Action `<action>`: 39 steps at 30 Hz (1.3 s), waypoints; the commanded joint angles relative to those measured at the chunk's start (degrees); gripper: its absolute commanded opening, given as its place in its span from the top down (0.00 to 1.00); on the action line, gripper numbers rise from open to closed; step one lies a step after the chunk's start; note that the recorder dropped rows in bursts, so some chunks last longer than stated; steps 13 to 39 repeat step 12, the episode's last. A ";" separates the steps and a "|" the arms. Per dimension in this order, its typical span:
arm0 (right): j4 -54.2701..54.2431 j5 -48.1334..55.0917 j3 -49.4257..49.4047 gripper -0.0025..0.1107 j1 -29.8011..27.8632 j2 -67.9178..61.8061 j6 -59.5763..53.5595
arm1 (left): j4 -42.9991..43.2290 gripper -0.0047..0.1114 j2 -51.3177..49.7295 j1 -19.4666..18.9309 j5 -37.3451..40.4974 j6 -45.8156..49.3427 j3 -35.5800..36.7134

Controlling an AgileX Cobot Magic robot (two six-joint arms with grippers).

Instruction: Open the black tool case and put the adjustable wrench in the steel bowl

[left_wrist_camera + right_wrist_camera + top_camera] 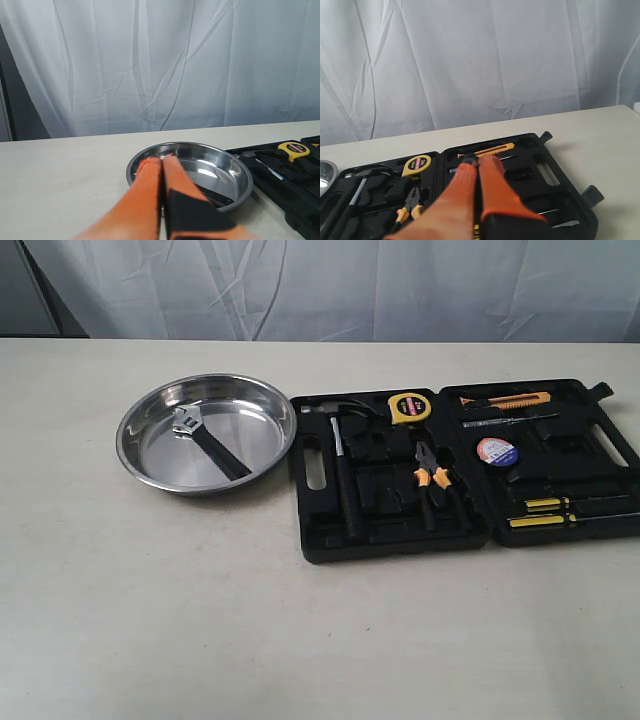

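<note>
The adjustable wrench (pixel 205 443) lies inside the steel bowl (pixel 245 410), silver head near the middle, black handle slanting toward the rim nearest the case. Just beside the bowl on the worktop (pixel 200 620), the black tool case (pixel 400 545) lies open flat, holding a hammer (pixel 343 480), pliers (pixel 432 478) and a tape measure (pixel 410 406). My left pincer (pixel 161 160) is pressed together and empty, facing the bowl. My right pincer (pixel 477 161) is likewise together and empty, facing the case.
</note>
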State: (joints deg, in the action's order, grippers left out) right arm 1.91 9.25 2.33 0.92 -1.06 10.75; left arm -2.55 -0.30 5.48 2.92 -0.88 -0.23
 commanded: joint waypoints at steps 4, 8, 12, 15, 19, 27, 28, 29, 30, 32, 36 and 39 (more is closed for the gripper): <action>0.28 -0.25 -0.34 0.99 -0.26 0.37 -0.45 | 0.33 0.96 0.30 0.38 0.01 -0.05 0.23; 0.28 -0.25 -0.34 0.99 -0.26 0.37 -0.45 | 0.33 0.96 0.30 0.38 0.01 -0.05 0.23; 1.89 0.65 -0.34 0.99 -0.26 0.37 -0.45 | 0.33 0.96 0.30 0.38 0.01 -0.05 0.23; 1.89 0.65 -0.34 0.99 -0.26 0.37 -0.45 | 0.33 0.96 0.30 0.38 0.01 -0.05 0.23; 1.89 0.65 -0.34 0.99 -0.26 0.37 -0.45 | 0.33 0.96 0.30 0.38 0.01 -0.05 0.23; 1.89 0.65 -0.34 0.99 -0.26 0.37 -0.45 | 0.33 0.96 0.30 0.38 0.01 -0.05 0.23; 1.89 0.65 -0.34 0.99 -0.26 0.37 -0.45 | 0.33 0.96 0.30 0.38 0.01 -0.05 0.23; 1.89 0.65 -0.34 0.99 -0.26 0.37 -0.45 | 0.33 0.96 0.30 0.38 0.01 -0.05 0.23; 1.89 0.65 -0.34 0.99 -0.26 0.37 -0.45 | 0.33 0.96 0.30 0.38 0.01 -0.05 0.23; 1.89 0.65 -0.34 0.99 -0.26 0.37 -0.45 | 0.33 0.96 0.30 0.38 0.01 -0.05 0.23; 1.89 0.65 -0.34 0.99 -0.26 0.37 -0.45 | 0.33 0.96 0.30 0.38 0.01 -0.05 0.23; 1.89 0.65 -0.34 0.99 -0.26 0.37 -0.45 | 0.33 0.96 0.30 0.38 0.01 -0.05 0.23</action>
